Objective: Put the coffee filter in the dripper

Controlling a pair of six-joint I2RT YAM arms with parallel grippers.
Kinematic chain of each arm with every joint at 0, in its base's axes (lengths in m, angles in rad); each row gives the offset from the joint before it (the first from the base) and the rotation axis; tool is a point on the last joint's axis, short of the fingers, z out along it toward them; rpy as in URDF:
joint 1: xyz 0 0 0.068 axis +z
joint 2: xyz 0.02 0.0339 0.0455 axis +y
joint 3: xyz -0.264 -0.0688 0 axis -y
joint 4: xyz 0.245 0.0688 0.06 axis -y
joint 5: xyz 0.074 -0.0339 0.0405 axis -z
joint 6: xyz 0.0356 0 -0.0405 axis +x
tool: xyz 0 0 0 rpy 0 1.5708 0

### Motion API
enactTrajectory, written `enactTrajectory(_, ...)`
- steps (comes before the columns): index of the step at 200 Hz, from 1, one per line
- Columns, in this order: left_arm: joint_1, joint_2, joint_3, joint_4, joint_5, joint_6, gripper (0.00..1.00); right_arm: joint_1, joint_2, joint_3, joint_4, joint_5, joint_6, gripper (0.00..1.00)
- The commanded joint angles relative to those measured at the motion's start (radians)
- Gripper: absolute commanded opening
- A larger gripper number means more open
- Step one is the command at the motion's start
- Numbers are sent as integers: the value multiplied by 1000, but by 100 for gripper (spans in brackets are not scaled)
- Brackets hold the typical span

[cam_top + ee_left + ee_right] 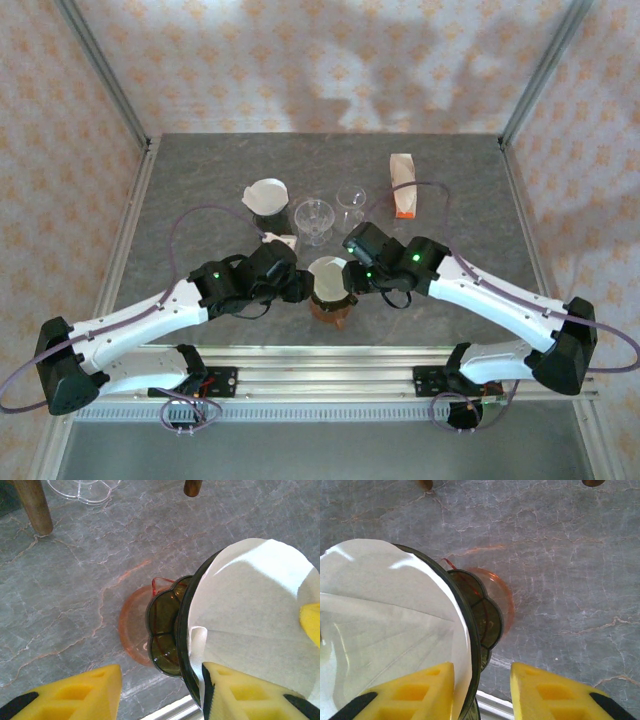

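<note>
- Coffee filter (250,605) sat inside the dripper (165,630), near the middle front of the surface (200,200). The paper was flared against the cone wall, with its top edge proud of the rim on one side.
- Filter read as thin paper: near weightless, floppy, easy to crease or tear (one flap by the rim was curled inward). I'd take it by the free top edge with a light pinch, or just press it down the wall.
- Dripper: dark, smoky, rigid and smooth, so probably slippery. Couldn't tell glass from plastic. It stood on an amber base (500,595).
- Left fingers (70,690) were spread astride the rim, one over the paper and one outside, gripping nothing.
- Right fingers (555,690) were the same at the opposite rim: spread and empty.
- Nothing but paper showed in the dripper. The clear glasses (313,220) at the back looked empty, with a filter pack (403,185) beside them.
</note>
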Motion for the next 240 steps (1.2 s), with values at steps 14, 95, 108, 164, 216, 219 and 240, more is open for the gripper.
enactTrajectory(14, -2, 10, -16, -1, -10, -5, 46, -5, -21, -4, 2, 33, 0, 40)
enactTrajectory(95, 0, 11, 0, -14, -12, 1, 50, -5, 17, 31, -6, 19, -23, 33)
enactTrajectory(108, -1, 2, 17, -23, -16, 6, 56, -6, 17, 30, -5, 21, -24, 31)
enactTrajectory(164, 27, -51, 47, 24, -9, 14, 79, -3, 24, 30, -10, 26, -32, 27)
enactTrajectory(216, 27, 59, 89, -7, 45, 37, 72, -3, 29, 31, -8, 24, -32, 27)
enactTrajectory(219, 26, 61, 90, -10, 45, 37, 71, -4, 29, 30, -7, 23, -31, 27)
enactTrajectory(240, 27, 54, 90, -31, 38, 37, 65, -3, 30, 30, -5, 21, -28, 27)
